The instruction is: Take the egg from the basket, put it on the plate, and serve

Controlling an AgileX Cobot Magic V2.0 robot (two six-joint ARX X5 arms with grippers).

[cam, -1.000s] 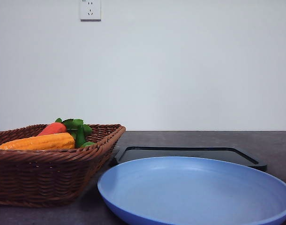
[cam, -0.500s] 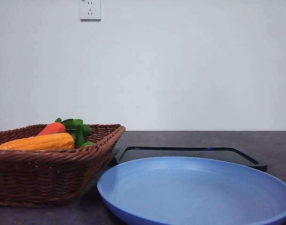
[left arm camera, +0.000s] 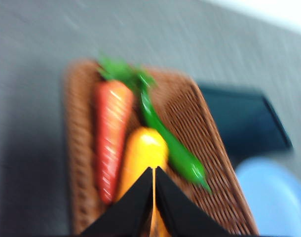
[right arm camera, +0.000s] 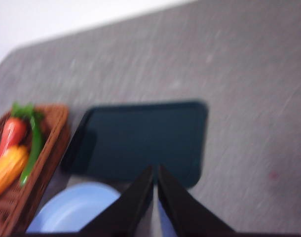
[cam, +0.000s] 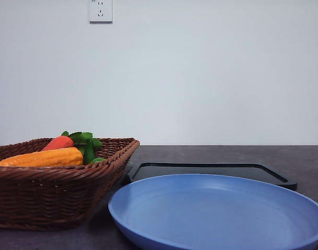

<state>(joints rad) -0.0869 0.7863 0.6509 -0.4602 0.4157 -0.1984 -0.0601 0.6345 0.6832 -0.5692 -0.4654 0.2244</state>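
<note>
both sets of jaws are pressed nearly together, with only a thin slit between the black fingers, and neither has hold of anything. the left gripper shows at the bottom centre of the left wrist frame, hanging above the basket, whose brown weave fills the middle of that blurred picture. inside it lie a carrot with green leaves at its top end, a yellow corn cob just under the fingertips, and a green pepper slanting toward the lower right. i cannot see the egg in any frame, so its place cannot be told.

the right gripper sits at the bottom centre of the right wrist frame, above the near edge of the black tray, which lies flat on the grey table. the blue plate peeks in at the lower left of that frame, just beside the tray.

from the front, the basket stands at the lower left with the carrot, corn cob and green leaves rising over its rim. the plate takes the lower right foreground, close beside the basket, and the tray lies just behind it. a wall socket sits at the upper left of the white wall.
</note>
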